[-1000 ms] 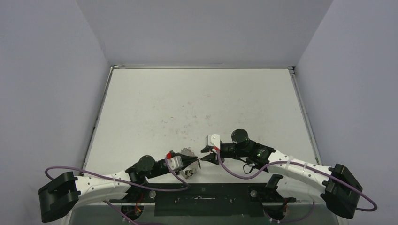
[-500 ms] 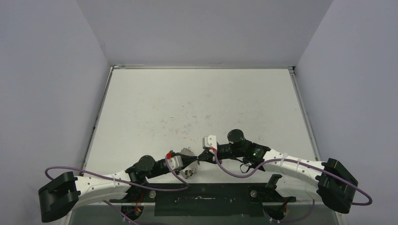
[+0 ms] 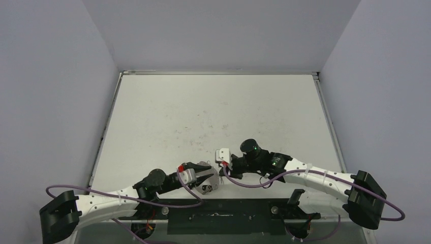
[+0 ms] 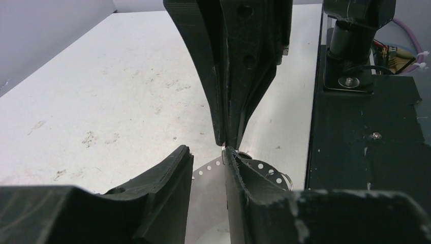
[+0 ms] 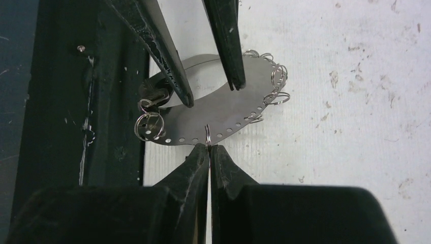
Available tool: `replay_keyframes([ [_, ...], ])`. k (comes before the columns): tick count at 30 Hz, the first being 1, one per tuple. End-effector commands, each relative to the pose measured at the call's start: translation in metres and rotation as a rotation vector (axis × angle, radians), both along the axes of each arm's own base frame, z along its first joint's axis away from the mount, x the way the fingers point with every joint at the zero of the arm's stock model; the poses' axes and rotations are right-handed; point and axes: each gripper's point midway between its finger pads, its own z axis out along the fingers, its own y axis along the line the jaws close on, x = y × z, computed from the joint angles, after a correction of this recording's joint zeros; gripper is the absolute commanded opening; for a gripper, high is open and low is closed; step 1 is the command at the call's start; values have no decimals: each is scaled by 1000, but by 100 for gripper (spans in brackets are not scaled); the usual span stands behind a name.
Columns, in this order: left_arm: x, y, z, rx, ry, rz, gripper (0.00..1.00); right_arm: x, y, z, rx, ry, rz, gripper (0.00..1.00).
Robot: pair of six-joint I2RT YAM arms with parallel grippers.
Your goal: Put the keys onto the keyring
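Note:
The keyring (image 5: 223, 109) is a flat silvery oval plate with holes along its rim, strung with several tiny silver rings; it lies near the table's front edge (image 3: 205, 164). My right gripper (image 5: 208, 146) is shut on one tiny ring (image 5: 208, 133) in the air above the plate. My left gripper (image 4: 207, 152) is open, its fingers (image 5: 170, 71) straddling the plate's middle opening, the plate showing in the gap. A small dark piece with a silver ring (image 5: 150, 124) at the plate's left end may be the keys, partly hidden by a left finger.
The black mounting strip (image 3: 223, 213) with bolts runs along the near edge, right beside the plate (image 4: 366, 127). Purple cables loop off both arms. The scuffed white table (image 3: 213, 112) stretches to grey walls on three sides.
My right gripper has moved down a little, right up against the left gripper's tips. My left gripper's fingers have spread open over the plate.

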Motion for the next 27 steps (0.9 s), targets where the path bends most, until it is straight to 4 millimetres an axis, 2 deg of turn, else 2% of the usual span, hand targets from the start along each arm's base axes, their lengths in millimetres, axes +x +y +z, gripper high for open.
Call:
replay_keyframes([
  [1,5,1,11,-6,-7,31,29,6,-10,-5,-178,-40,-37,0],
  [6,6,2,3,37,-7,31,30,14,-21,-25,-378,-11,-106,0],
  [11,6,0,-8,53,-16,23,29,22,-18,-30,-467,9,-154,0],
  [18,6,-10,-21,78,-37,-4,29,20,4,-14,-374,26,-134,0],
  [27,12,-23,-24,87,-64,-16,32,16,9,-7,-338,34,-117,0],
])
